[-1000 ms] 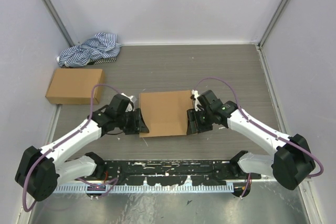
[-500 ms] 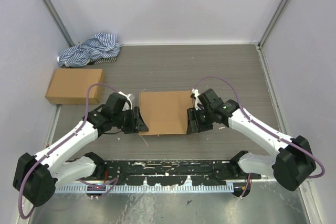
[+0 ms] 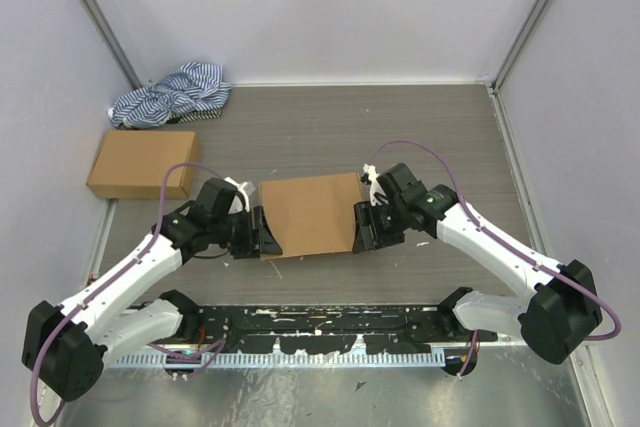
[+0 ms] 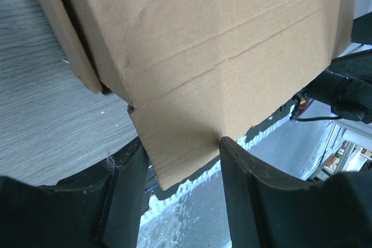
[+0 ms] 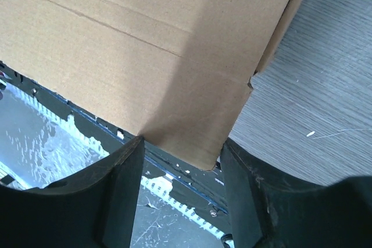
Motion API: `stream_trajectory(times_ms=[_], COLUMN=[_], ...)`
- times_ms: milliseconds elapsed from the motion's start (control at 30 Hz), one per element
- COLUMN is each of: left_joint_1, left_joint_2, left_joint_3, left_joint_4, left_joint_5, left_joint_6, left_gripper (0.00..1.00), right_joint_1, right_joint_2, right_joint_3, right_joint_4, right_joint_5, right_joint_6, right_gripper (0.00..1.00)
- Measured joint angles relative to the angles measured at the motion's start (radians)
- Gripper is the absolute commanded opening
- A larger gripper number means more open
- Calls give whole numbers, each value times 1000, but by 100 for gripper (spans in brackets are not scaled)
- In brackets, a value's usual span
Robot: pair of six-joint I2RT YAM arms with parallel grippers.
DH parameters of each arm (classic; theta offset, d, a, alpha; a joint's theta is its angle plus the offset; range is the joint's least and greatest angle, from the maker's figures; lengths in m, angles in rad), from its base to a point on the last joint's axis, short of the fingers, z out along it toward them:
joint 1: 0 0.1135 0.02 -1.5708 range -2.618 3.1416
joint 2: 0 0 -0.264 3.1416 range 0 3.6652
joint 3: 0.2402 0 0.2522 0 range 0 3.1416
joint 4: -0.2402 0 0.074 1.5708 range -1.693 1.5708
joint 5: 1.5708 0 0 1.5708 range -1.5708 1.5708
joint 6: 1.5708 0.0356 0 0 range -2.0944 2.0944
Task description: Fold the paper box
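Both grippers, left [image 3: 262,233] and right [image 3: 358,228], have the front corners of the box's wide flap between half-open fingers, mid-fold; next, press the flaps in evenly.

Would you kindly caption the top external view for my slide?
Both grippers, left and right, flank the paper box at mid-table.

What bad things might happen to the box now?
1. Each gripper, left and right, has only a front corner of the paper box's wide flap between its fingers, so the flap might slip free or tear.
2. If one arm pulls harder, the box could twist and crease in the wrong spot.
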Motion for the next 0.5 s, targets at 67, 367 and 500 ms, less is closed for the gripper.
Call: stream_trajectory(times_ms=[67,367,500], left_joint_1=[1,1,1], left_joint_2=[-10,-26,-9], left_joint_3=[8,30,30], left_joint_4=[-11,-40,-51], left_joint_5=[6,6,8], left_joint_6=[1,15,31], left_gripper=[58,60,60], right_joint_1=[0,0,0], right_joint_2=[0,0,0], right_joint_3=[6,10,9], right_joint_4=[-5,-8,-7], right_joint_5=[-1,-6,-8], right_joint_6=[-2,-4,-5], right_gripper=[60,60,60])
